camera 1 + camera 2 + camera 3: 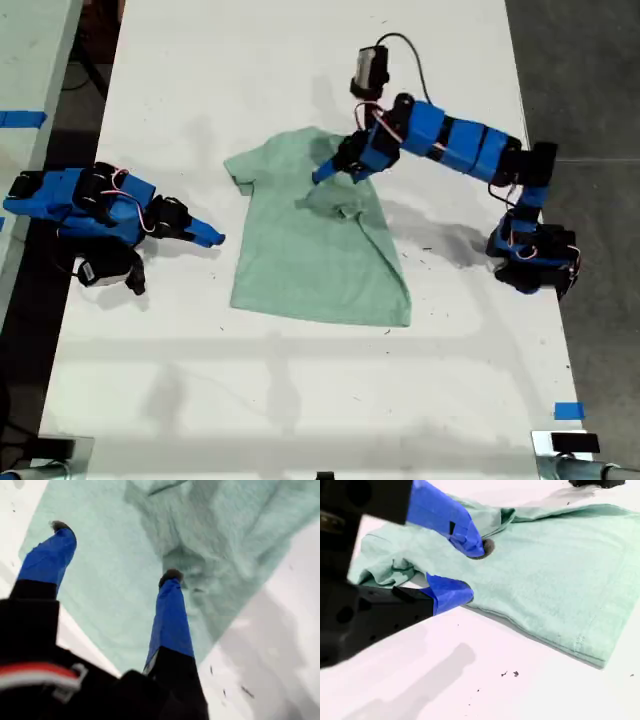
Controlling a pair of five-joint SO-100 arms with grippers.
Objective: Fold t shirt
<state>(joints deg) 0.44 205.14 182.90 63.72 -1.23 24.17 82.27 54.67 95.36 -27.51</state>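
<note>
White worktop (300,380) carries the t shirt (310,250), lying mostly flat with one sleeve bunched. My first gripper (116,550) hangs over that bunched cloth, fingers (172,615) spread wide, holding nothing. My second gripper (470,570) rests beside the shirt's edge, fingers (451,592) parted, cloth just beyond them, gripping nothing.

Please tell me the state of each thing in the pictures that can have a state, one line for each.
t shirt: lying on the white table, partly folded, cloth bunched near one sleeve.
My first gripper: open, above the shirt.
My second gripper: open, beside the shirt's edge.
</note>
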